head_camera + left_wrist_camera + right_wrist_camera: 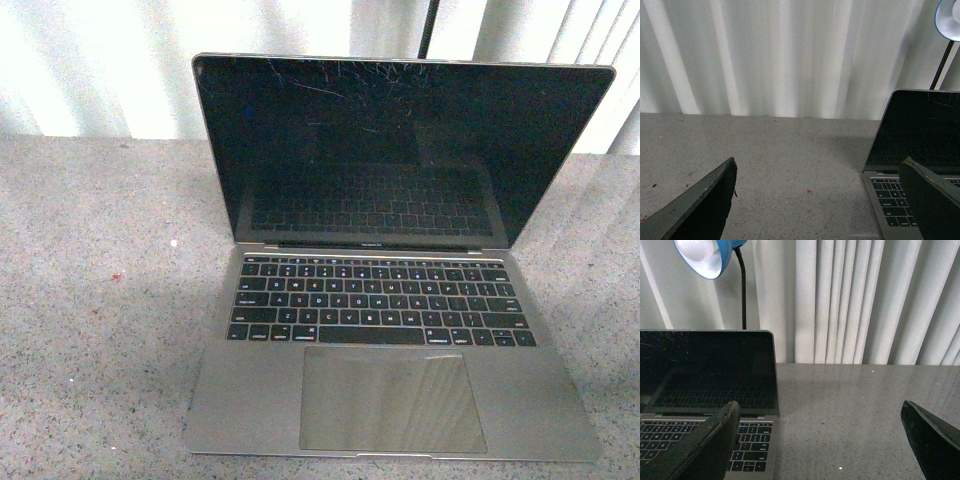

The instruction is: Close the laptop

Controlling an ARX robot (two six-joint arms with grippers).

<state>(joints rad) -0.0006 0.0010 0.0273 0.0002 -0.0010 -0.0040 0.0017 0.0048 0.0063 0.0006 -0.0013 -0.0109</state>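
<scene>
Grey speckled table (100, 350), pale pleated curtain (90, 60) behind. Laptop (395, 300) sits mid-table in front of the robot, lid open and leaning slightly back, keyboard and trackpad (392, 398) facing the camera. Screen (400, 150) dark, with fine cracks (340, 85) along its top edge. Blue-shaded lamp (702, 257) on a black stem stands behind the lid. Left gripper (820, 165): jaws spread wide, nothing held, positioned off the laptop's left side. Right gripper (820, 405): jaws likewise wide and empty, off the laptop's right side. Neither arm shows in the front view.
</scene>
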